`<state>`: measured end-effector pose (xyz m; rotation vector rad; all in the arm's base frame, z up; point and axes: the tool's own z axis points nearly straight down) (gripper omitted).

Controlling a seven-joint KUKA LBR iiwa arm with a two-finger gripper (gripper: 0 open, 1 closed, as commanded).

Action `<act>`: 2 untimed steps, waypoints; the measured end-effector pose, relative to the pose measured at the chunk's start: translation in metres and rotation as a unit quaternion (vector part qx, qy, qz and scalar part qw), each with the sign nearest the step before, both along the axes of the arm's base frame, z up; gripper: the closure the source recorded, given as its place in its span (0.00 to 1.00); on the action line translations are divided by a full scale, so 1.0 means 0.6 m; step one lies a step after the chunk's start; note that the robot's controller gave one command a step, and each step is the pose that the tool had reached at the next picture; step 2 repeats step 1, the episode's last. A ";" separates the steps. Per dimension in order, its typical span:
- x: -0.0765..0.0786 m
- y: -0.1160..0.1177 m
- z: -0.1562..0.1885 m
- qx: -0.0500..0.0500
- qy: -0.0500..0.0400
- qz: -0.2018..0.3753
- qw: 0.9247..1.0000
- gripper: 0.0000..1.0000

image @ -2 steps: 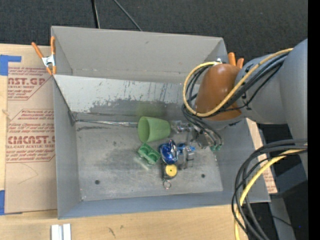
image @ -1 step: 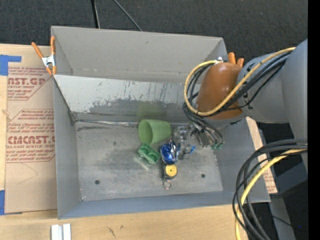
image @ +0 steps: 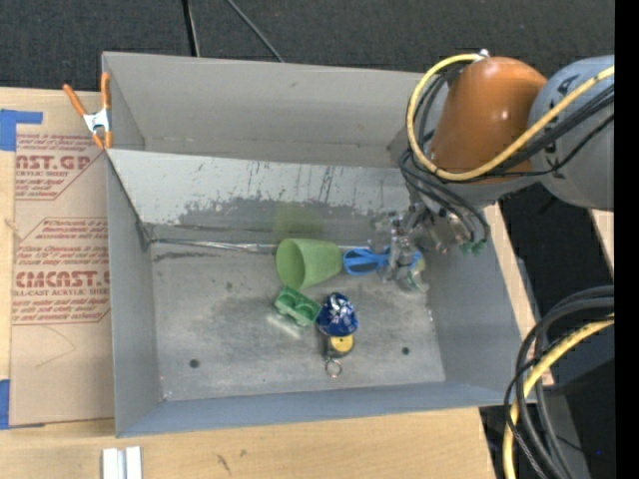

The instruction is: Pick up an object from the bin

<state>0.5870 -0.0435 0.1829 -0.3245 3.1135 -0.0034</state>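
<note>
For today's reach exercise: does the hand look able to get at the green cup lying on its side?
Probably yes: the hand is low beside the green cup, whose top is uncovered; only a small blue piece lies between them.

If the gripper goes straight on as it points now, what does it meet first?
Probably the small blue thing just ahead of the gripper, before the green cup; depth is unclear, so perhaps the bin floor instead.

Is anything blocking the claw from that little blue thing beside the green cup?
Nothing visible does. The claw sits right against one end of the blue thing, with no object between them. The green cup lies on its side at the other end, away from the claw.
</note>
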 end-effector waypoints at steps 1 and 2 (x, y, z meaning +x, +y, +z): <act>-0.002 -0.008 0.086 0.001 0.001 -0.031 1.000 1.00; -0.002 -0.008 0.086 0.001 0.001 -0.031 1.000 1.00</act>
